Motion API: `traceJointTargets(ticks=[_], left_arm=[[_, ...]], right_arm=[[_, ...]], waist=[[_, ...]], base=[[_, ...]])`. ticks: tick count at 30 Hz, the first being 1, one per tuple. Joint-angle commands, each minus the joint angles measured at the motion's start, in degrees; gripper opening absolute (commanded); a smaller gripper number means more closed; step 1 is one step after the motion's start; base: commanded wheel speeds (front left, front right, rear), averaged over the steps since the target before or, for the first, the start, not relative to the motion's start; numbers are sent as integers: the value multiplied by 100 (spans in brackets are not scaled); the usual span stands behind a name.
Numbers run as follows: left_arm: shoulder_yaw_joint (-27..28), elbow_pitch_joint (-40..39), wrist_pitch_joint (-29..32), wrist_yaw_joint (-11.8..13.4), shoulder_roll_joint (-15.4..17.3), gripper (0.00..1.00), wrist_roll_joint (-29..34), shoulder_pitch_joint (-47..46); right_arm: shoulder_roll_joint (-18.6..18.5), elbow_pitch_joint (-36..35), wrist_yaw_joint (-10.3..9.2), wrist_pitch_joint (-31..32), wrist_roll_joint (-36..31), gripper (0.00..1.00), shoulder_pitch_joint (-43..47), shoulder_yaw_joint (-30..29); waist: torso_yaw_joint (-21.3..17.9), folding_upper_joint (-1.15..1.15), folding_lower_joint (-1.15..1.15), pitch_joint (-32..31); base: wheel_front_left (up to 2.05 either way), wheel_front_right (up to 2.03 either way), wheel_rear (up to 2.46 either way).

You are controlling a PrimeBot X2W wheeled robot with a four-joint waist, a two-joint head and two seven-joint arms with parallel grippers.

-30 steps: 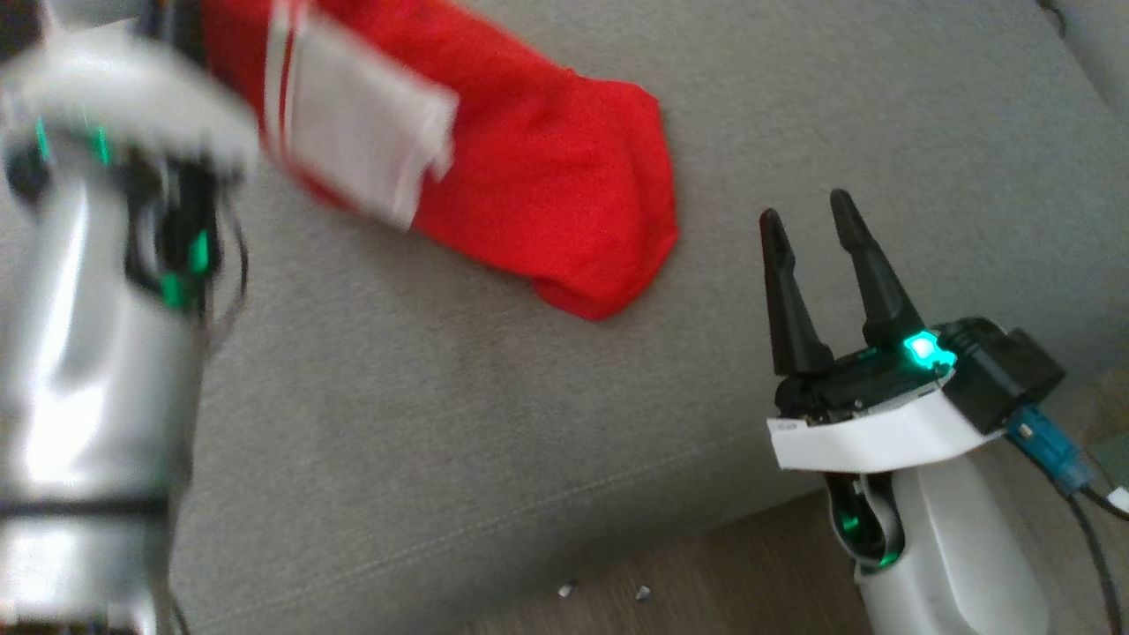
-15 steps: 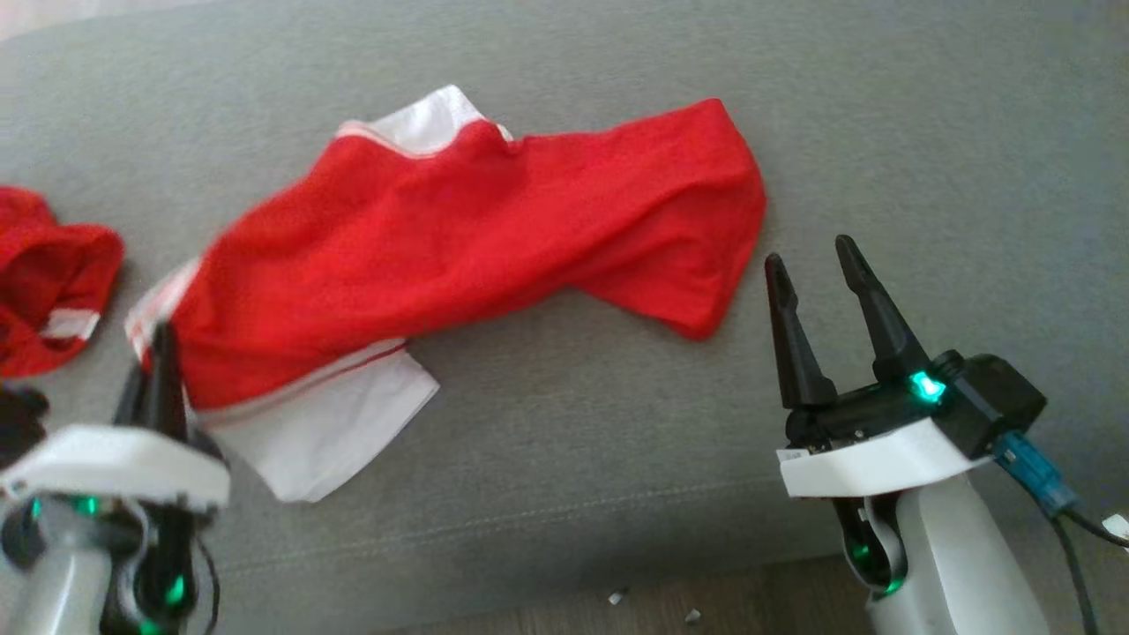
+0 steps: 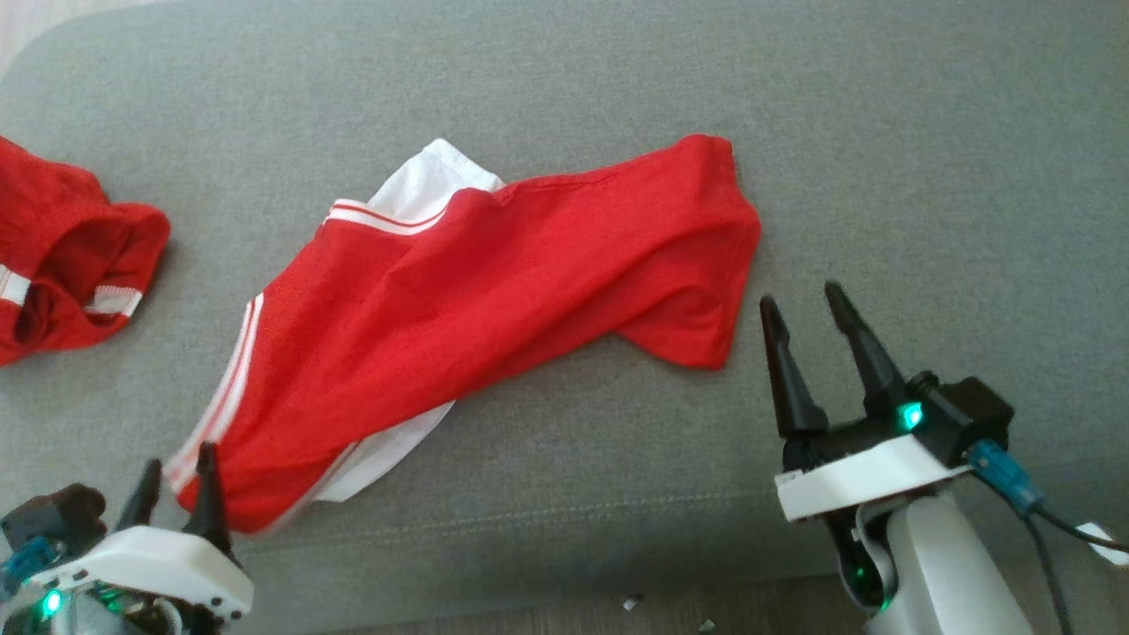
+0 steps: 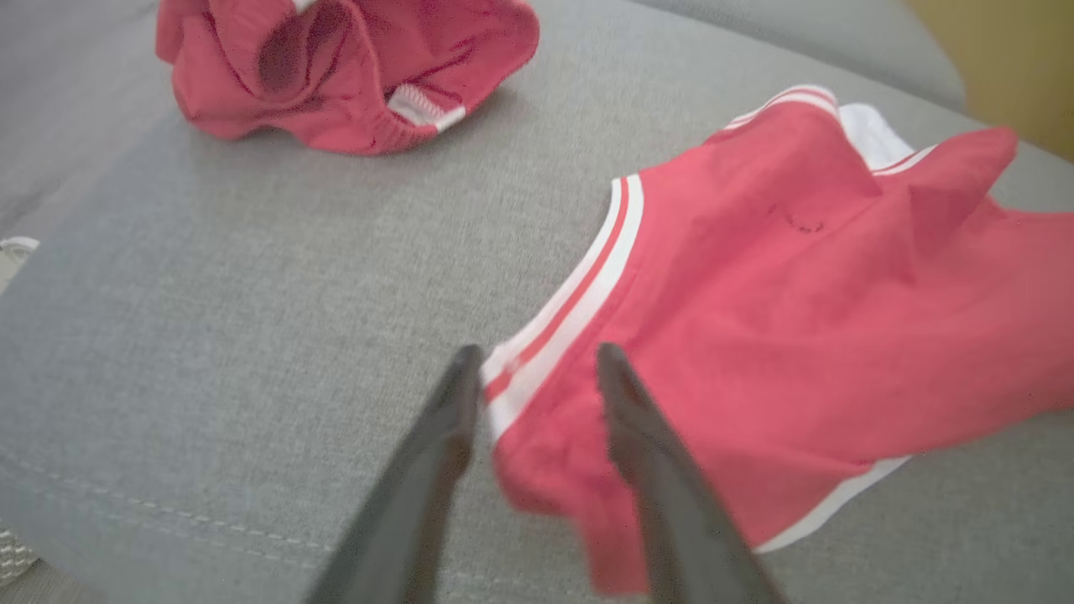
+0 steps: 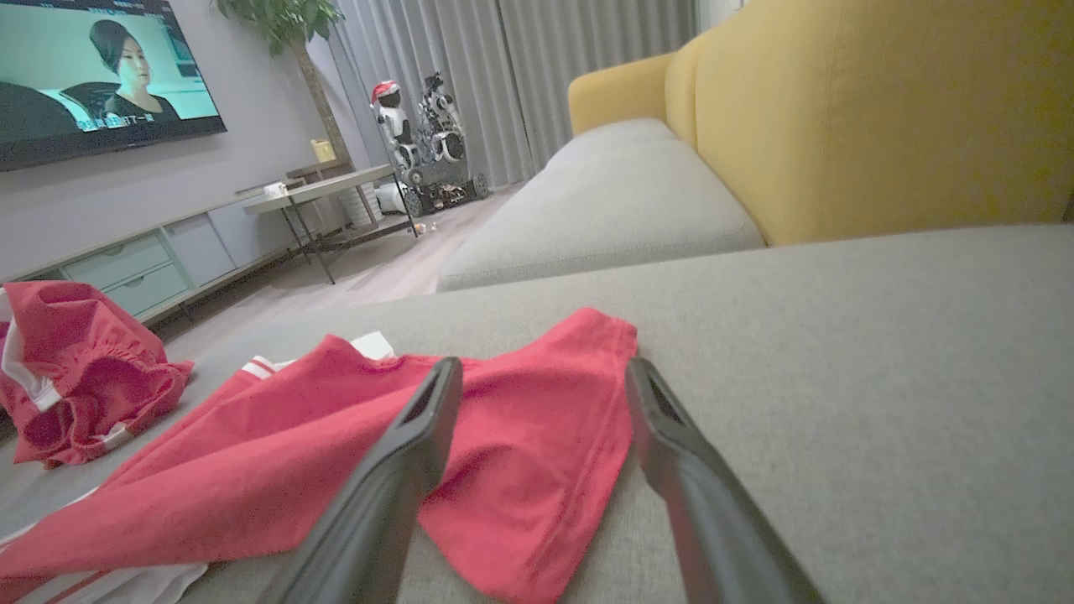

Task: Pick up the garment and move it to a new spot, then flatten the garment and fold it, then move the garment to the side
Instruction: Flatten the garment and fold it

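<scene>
A red garment with white panels and paired white stripes along its edges lies stretched out, rumpled, on a grey sofa seat, running from the near left corner up toward the right of centre in the head view. White fabric peeks out at its upper edge and again beneath its lower hem.

Two red garments are on the seat: the stretched one and a second garment, bunched in a heap with white trim, well apart at the far left. Two grippers are at work, each with two dark fingers.

The left gripper sits at the stretched garment's near left corner with its fingers parted a moderate way; in the left wrist view the striped hem lies in the gap between them, unclamped, and whether the fingers touch the cloth cannot be told.

The right gripper stands just beside the garment's right end, its fingers likewise spread and holding nothing, the red cloth seen beyond them in the right wrist view.
</scene>
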Motion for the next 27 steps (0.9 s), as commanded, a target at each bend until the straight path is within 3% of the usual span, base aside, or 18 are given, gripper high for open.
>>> traceJointTargets(ticks=[1,5,10,17,21,22,23,27], left_arm=[[239,-218,-365,64,56,100,211,-310],[187,-404,-1014,150,-143,100,585,-526],[70,-561,-1220,150,-386,100,973,-709],[-133,-432,-1263,-182,-565,100,1470,-1322],[-86,-259,-1263,-365,-360,100,1637,-2018],[-71,-219,-1260,-414,-298,100,1660,-2207],[-43,-174,-1242,-459,-221,100,1676,-2391],[86,-24,-1111,-593,45,100,1667,-2962]], right_arm=[[22,111,37,-25,141,100,-11,148],[22,917,37,-25,589,100,-150,101],[22,1759,37,-25,1153,100,-466,226],[22,2752,37,-25,1986,100,-1050,368],[22,3421,37,-25,2679,100,-1447,706],[22,3554,37,-25,2868,38,-1543,862],[22,3648,37,-25,3042,0,-1639,1030],[22,3731,37,-25,3556,0,-1866,1677]], waist=[[16,0,0,-33],[111,0,0,-98],[231,0,0,-138],[435,0,0,-51],[425,0,0,141],[418,0,0,190],[391,0,0,250],[203,0,0,439]], base=[[0,0,0],[0,0,0],[0,0,0],[0,0,0],[0,0,0],[0,0,0],[0,0,0],[0,0,0]])
